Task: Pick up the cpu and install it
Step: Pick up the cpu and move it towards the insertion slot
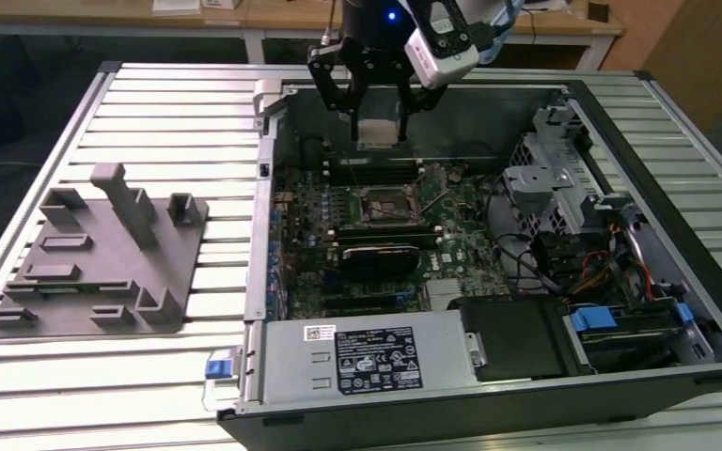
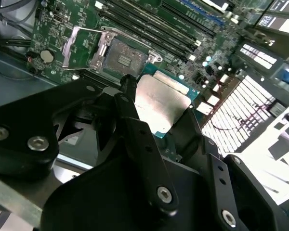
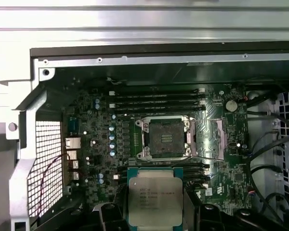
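Claw [image 1: 380,130] closed wide on the cpu [image 2: 161,103], one finger [image 2: 130,113] on each of two opposite edges. Silver lid is up and uncovered between them, and the green rim shows at the free edges. Chip sits roughly level in the grip in both wrist views.

Cpu is in the air, above the motherboard [image 3: 86,144] inside the open computer case [image 1: 336,349]. It is not touching anything below. The socket [image 3: 164,137] is bare, and its metal frame looks flipped open to one side. In the first wrist view the chip is offset from the socket, not over it. Memory slots [image 3: 154,98] run along the socket's far side.

Handling, judged:
- Light, thin and stiff, so no flex expected.
- The metal lid looks slick, so an edge pinch like this one is the right hold, with little force needed.
- Underside contacts and the socket's own contacts are likely fragile; dropping, tilting or dragging is the risk.
- Notch or corner orientation is too small to tell.

Outside the case, the exterior view shows a grey fixture [image 1: 98,263] on the slatted tabletop [image 1: 185,103], well apart from the claw.
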Motion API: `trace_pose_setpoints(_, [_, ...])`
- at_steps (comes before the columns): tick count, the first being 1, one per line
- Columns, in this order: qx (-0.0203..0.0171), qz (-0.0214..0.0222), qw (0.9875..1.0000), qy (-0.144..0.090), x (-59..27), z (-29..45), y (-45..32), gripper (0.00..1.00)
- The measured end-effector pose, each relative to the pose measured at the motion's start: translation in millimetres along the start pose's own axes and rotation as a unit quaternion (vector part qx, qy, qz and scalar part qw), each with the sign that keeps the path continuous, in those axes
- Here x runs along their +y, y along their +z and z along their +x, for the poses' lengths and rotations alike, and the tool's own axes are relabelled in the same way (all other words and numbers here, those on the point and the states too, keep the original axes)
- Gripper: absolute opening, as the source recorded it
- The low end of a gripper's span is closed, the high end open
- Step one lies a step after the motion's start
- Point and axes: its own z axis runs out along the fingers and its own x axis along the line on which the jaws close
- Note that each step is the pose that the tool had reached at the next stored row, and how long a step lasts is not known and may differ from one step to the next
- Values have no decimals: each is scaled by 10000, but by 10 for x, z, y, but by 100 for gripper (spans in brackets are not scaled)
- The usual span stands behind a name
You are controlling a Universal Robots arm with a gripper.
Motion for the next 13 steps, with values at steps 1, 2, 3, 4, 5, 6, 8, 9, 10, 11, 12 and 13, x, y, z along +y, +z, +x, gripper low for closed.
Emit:
trace_pose_setpoints(1, [0, 0, 10000, 0, 2, -13, 18, 54])
trace_pose_setpoints(2, [0, 0, 10000, 0, 3, -27, 37, 54])
trace_pose_setpoints(3, [1, 0, 10000, 0, 3, -42, 57, 54])
trace_pose_setpoints(4, [1, 0, 10000, 0, 3, -55, 75, 54])
trace_pose_setpoints(5, [2, 1, 10000, 0, 3, -68, 93, 54])
trace_pose_setpoints(6, [2, 1, 10000, 0, 3, -81, 111, 54])
trace_pose_setpoints(8, [2, 1, 10000, 0, 2, -103, 148, 54])
trace_pose_setpoints(9, [2, 0, 10000, 0, 1, -113, 167, 54])
trace_pose_setpoints(10, [2, 0, 10000, 0, 1, -123, 187, 54])
trace_pose_setpoints(11, [2, 0, 10000, 0, 0, -133, 205, 54])
trace_pose_setpoints(12, [2, 0, 10000, 0, 0, -141, 223, 54])
trace_pose_setpoints(13, [2, 0, 10000, 0, -1, -147, 241, 54])
